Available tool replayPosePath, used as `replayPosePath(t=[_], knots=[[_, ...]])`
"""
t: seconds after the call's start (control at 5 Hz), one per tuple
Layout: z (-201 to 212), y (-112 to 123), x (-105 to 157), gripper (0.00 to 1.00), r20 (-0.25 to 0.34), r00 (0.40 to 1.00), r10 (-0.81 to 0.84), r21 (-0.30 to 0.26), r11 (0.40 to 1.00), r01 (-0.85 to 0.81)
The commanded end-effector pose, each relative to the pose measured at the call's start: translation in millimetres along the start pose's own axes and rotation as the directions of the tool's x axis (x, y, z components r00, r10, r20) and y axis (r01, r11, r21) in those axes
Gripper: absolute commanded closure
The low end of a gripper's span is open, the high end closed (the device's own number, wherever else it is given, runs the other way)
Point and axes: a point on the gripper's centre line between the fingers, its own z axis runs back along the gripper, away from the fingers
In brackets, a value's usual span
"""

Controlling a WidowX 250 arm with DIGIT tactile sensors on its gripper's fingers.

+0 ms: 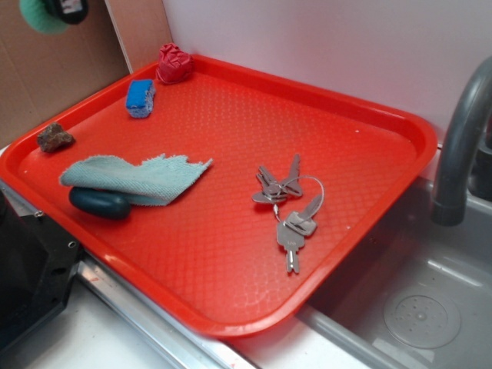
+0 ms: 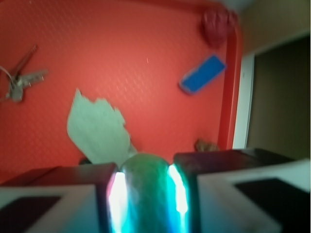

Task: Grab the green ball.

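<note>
The green ball [image 2: 146, 194] sits squeezed between my two fingers in the wrist view, its textured surface filling the gap. My gripper [image 2: 146, 167] is shut on it and held high above the red tray [image 2: 146, 48]. In the exterior view the green ball [image 1: 34, 17] shows at the top left corner, partly cut off by the frame edge. The dark gripper [image 1: 65, 8] is just beside it, well above the tray's far left corner [image 1: 77, 115].
On the tray lie a pale blue-green frayed cloth [image 1: 138, 178], a dark teal oval object [image 1: 100, 203], a bunch of keys [image 1: 288, 207], a blue sponge [image 1: 141, 98], a red crumpled lump [image 1: 174, 64] and a brown stone [image 1: 54, 137]. A grey faucet [image 1: 461, 138] and sink [image 1: 415, 307] are at the right.
</note>
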Motion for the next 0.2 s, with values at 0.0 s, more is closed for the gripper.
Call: replayPosePath(t=[0.0], knots=[[26.2, -13.6, -4.5, 1.0, 0.064, 0.998, -0.023, 0.029, 0.999, 0.021]])
